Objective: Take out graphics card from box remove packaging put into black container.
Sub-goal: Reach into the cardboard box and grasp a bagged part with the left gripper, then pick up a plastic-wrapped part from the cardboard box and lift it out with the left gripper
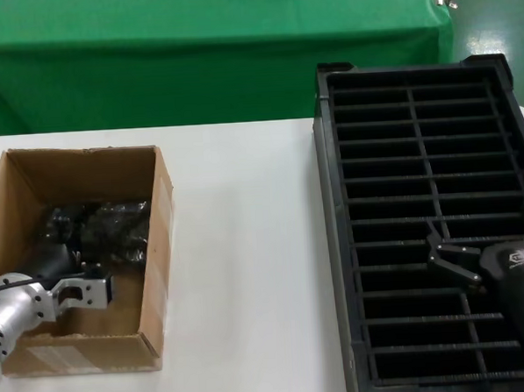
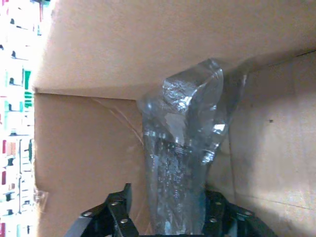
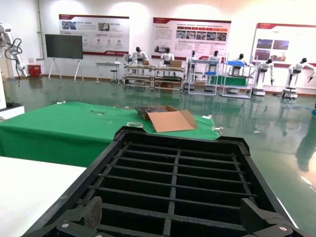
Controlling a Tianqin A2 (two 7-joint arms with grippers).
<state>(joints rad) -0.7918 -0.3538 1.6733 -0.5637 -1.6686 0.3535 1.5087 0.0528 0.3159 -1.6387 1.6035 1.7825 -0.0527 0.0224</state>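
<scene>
The brown cardboard box stands on the left of the white table. Inside it lies the crinkly grey-blue packaging, with the graphics card showing only faintly through the plastic. My left gripper is down inside the box. In the left wrist view the packaging runs up between the two black fingers of my left gripper, which is open and straddles it against the box wall. The black container fills the right side. My right gripper hovers open over its near slots, holding nothing.
A green-draped table stands behind the white table. The right wrist view shows the black container's ribs below my right gripper, and an open carton on the green table beyond.
</scene>
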